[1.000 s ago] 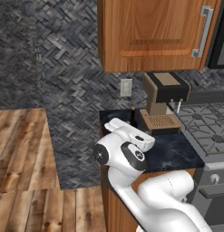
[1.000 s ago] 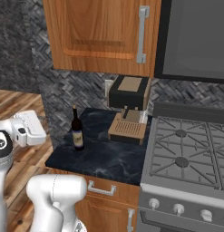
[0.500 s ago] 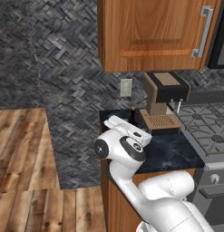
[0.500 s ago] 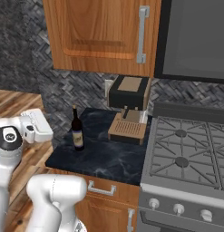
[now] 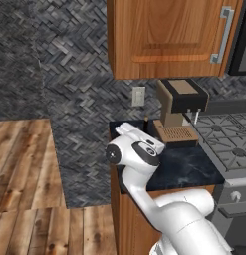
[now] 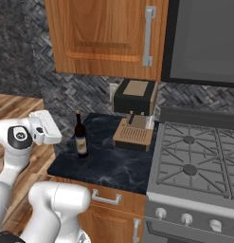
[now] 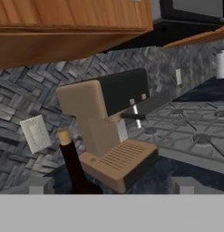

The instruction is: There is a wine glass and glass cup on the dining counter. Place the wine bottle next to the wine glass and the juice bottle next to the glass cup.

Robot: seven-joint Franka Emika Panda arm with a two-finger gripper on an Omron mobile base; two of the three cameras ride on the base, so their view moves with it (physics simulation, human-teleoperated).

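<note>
White arm folded with elbow raised, wrist turned forward and held level, gripper (image 7: 109,186) with fingertips (image 7: 39,186) set wide apart, nothing between the jaws.

1. The wine bottle (image 6: 81,138) stands upright on the desk (image 6: 109,163), near its left front corner.
2. The coffee machine (image 6: 133,112) sits behind and right of the bottle, against the wall.
3. The stove (image 6: 194,161) adjoins the desk on the right.
4. A cabinet (image 6: 109,35) hangs above the desk.
5. The tool (image 7: 109,186) points at the bottle from the desk's left side.
</note>
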